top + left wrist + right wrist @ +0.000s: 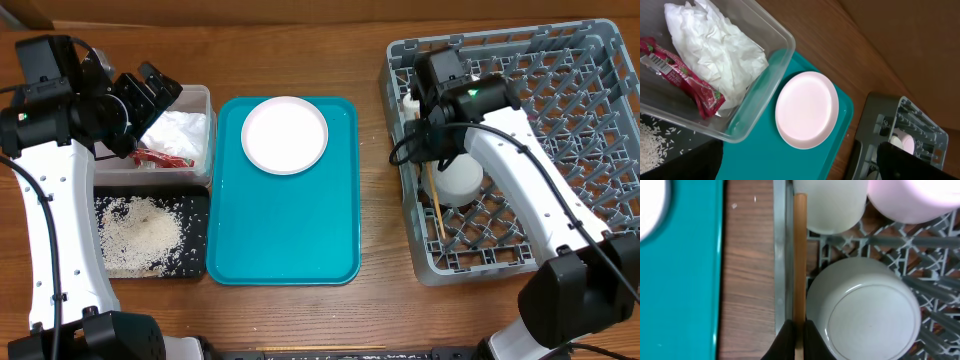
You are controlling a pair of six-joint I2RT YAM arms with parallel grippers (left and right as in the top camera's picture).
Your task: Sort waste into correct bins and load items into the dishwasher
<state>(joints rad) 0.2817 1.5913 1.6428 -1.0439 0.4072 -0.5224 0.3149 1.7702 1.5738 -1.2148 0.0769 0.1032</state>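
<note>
My right gripper hangs over the left side of the grey dish rack and is shut on a tan chopstick, which lies along the rack's left wall. Beside it in the rack are an upturned grey-white bowl, a white cup and a pink bowl. My left gripper is open and empty above the clear tub, which holds the white napkin and red wrapper. The pink plate sits on the teal tray.
The black tray in front of the clear tub holds scattered rice grains. The teal tray lies between the bins and the rack. Bare wooden table separates the tray from the rack.
</note>
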